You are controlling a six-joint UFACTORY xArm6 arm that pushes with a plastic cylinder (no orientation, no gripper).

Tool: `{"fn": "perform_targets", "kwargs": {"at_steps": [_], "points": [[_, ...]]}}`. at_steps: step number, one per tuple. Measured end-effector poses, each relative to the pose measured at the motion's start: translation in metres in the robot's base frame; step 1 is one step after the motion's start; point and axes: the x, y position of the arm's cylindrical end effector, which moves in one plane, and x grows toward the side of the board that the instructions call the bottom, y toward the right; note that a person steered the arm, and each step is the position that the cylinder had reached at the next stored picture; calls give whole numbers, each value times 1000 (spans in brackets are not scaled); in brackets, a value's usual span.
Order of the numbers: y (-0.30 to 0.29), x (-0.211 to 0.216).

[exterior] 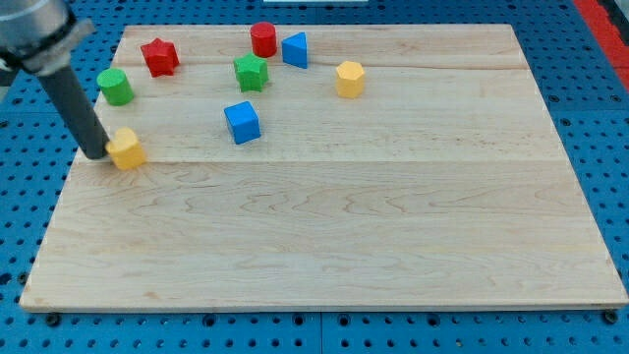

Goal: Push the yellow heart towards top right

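Nearest to us lies the wooden board [324, 246], pale and wide, filling most of the frame, with blue pegboard [609, 118] around its edges. At the upper left our dark rod [77, 103] slants down to the board's left side, and our tip [96, 154] rests against the left face of the yellow heart [126, 148] — touching it, as far as we can tell. We carry no hand to open or close; the rod simply ends at that tip. Right of the heart, toward the upper middle, sits the blue cube [242, 122]. Above the heart is the green cylinder [116, 87], then the red star [159, 56], the green star [252, 72], the red cylinder [262, 39] and the blue triangular block [295, 49] just beside it — and, farther right, the yellow hexagon [349, 79].
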Motion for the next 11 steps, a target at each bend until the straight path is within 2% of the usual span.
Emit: {"fn": "perform_targets", "kwargs": {"at_steps": [1,2,3,4,5,6,8,9,10,11], "points": [[104,9],[178,16],[119,17],[13,17],[-4,0],[39,-11],[200,-3],[223,4],[152,11],[168,-14]]}}
